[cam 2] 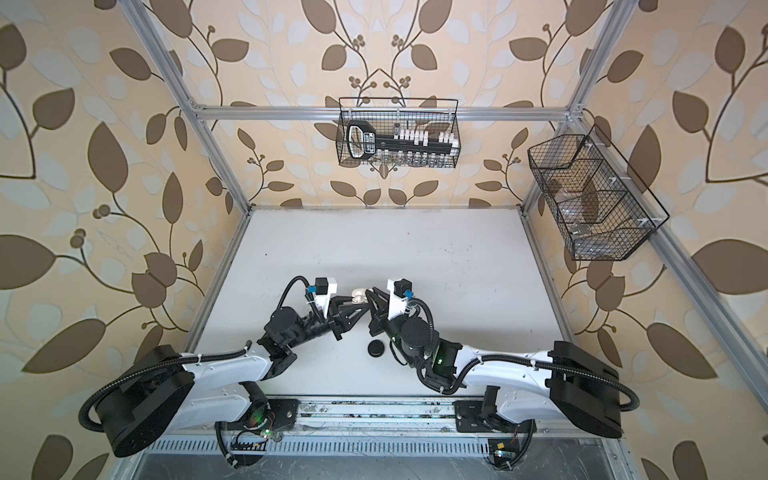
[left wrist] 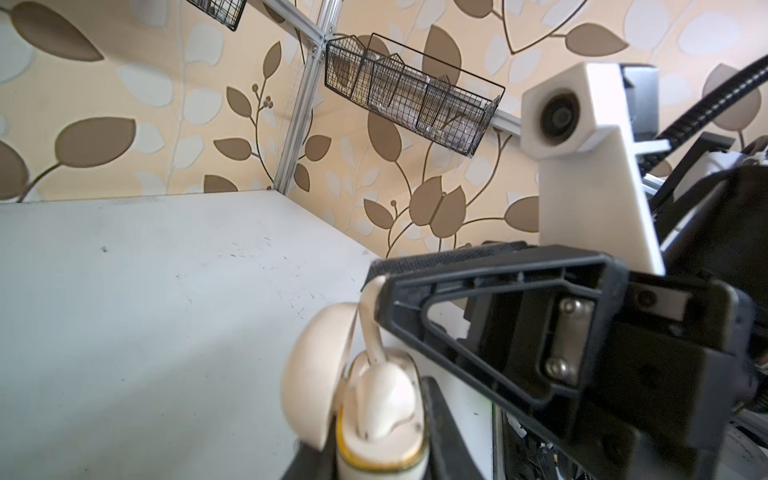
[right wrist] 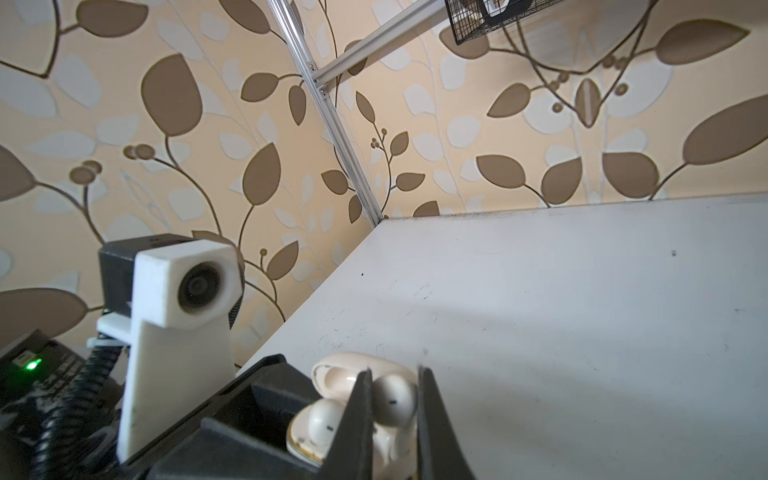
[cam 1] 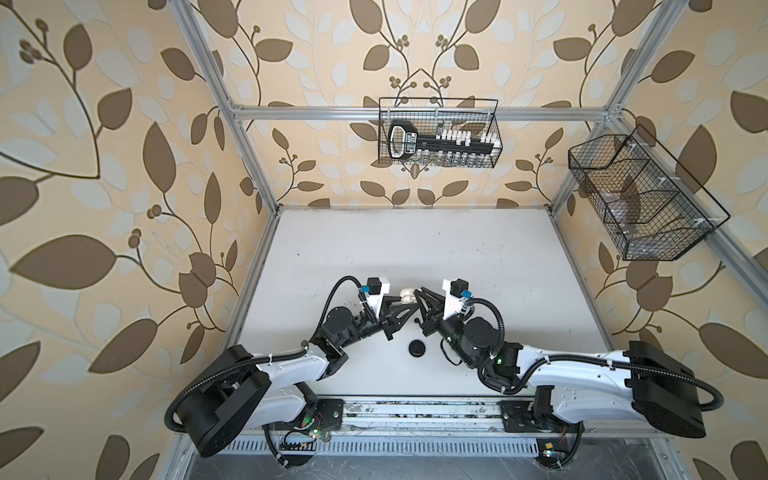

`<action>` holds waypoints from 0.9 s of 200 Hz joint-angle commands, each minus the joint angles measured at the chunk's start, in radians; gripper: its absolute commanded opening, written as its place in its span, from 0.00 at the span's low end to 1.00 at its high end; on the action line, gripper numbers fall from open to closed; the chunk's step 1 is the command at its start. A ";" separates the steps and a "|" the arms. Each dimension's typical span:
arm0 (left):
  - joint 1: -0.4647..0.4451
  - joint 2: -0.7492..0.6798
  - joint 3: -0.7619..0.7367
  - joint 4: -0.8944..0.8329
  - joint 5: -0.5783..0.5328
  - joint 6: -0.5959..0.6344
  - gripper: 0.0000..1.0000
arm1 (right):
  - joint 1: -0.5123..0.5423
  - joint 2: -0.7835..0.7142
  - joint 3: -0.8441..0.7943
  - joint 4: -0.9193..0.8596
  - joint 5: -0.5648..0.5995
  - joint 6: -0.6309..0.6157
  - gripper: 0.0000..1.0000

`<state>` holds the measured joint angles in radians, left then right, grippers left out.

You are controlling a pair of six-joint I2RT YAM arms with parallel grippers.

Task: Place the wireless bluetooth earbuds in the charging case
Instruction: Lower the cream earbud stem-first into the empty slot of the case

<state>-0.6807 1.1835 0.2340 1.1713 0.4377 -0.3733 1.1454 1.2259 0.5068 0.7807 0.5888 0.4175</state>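
Observation:
In the left wrist view a white charging case (left wrist: 382,453) stands upright with its lid (left wrist: 316,374) swung open, and my left gripper (left wrist: 378,455) is shut on its body. One white earbud (right wrist: 326,422) sits in a socket of the case. Just above the other socket is a second white earbud (right wrist: 392,399); my right gripper (right wrist: 394,374) is shut on its head, and its stem (left wrist: 370,328) points down into the case. In both top views the grippers meet at the case (cam 1: 407,296) (cam 2: 358,295), mid-table.
A round black case (cam 1: 417,348) (cam 2: 376,347) lies shut on the white table (cam 1: 478,257), nearer the front than the grippers. A wire basket (cam 1: 438,133) holding a tool hangs on the back rail. Another wire basket (cam 1: 640,195) hangs on the right rail.

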 commanded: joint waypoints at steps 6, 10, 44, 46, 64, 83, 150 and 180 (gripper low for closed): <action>0.004 -0.069 0.028 0.094 -0.017 0.025 0.00 | 0.005 0.006 -0.035 -0.028 -0.028 -0.026 0.13; 0.004 -0.072 0.027 0.094 -0.017 0.026 0.00 | 0.005 0.010 -0.033 -0.025 -0.032 -0.027 0.13; 0.004 -0.098 0.024 0.083 -0.008 0.037 0.00 | 0.008 0.019 -0.030 -0.008 -0.063 -0.026 0.12; 0.004 -0.099 0.024 0.082 -0.007 0.037 0.00 | 0.008 0.018 -0.028 -0.008 -0.066 -0.026 0.13; 0.004 -0.106 0.026 0.079 0.002 0.045 0.00 | 0.012 0.021 -0.026 -0.008 -0.069 -0.028 0.13; 0.004 -0.113 0.026 0.077 0.009 0.054 0.00 | 0.016 0.020 -0.027 -0.008 -0.070 -0.029 0.16; 0.004 -0.122 0.028 0.076 0.036 0.072 0.00 | 0.039 0.009 -0.027 -0.007 -0.049 -0.054 0.21; 0.004 -0.125 0.026 0.076 0.042 0.080 0.00 | 0.042 0.000 -0.031 -0.011 -0.047 -0.057 0.24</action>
<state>-0.6800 1.1000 0.2340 1.1103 0.4641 -0.3199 1.1763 1.2255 0.5049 0.8284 0.5499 0.3794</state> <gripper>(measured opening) 0.249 0.235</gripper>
